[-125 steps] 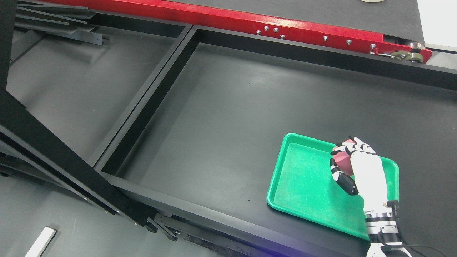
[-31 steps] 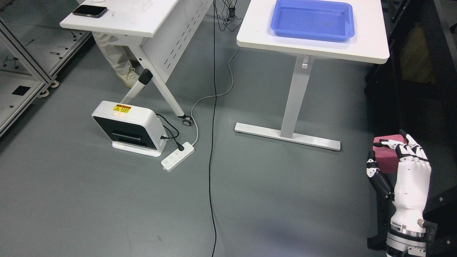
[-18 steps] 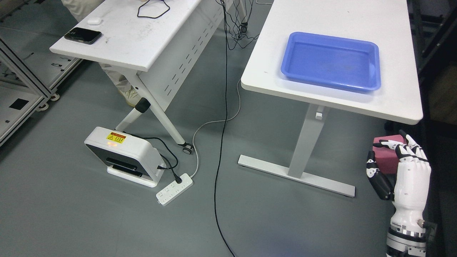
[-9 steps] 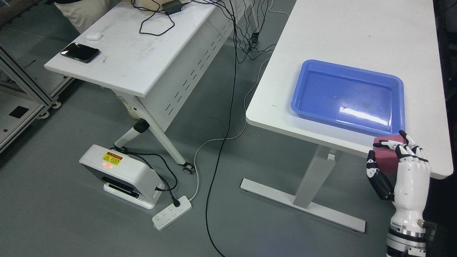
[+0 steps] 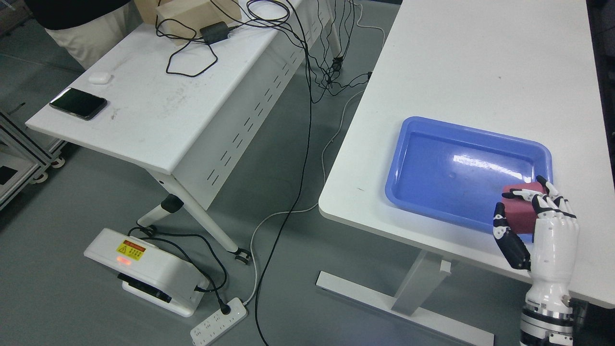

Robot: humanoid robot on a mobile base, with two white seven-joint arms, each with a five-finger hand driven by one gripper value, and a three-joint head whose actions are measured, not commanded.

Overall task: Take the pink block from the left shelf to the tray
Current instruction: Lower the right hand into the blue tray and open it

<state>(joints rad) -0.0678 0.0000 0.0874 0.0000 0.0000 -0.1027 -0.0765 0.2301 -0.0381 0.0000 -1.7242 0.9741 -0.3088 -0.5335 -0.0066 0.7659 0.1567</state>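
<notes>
yellow warning label (image 5: pixel 130 250) on white floor unit (image 5: pixel 144 270) — print unreadable

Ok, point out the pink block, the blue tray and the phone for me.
pink block (image 5: pixel 520 214), head view, its front face between the right hand's fingers.
blue tray (image 5: pixel 451 175), head view, bare floor of the tray.
phone (image 5: pixel 78 103), head view, middle of its dark screen.
</notes>
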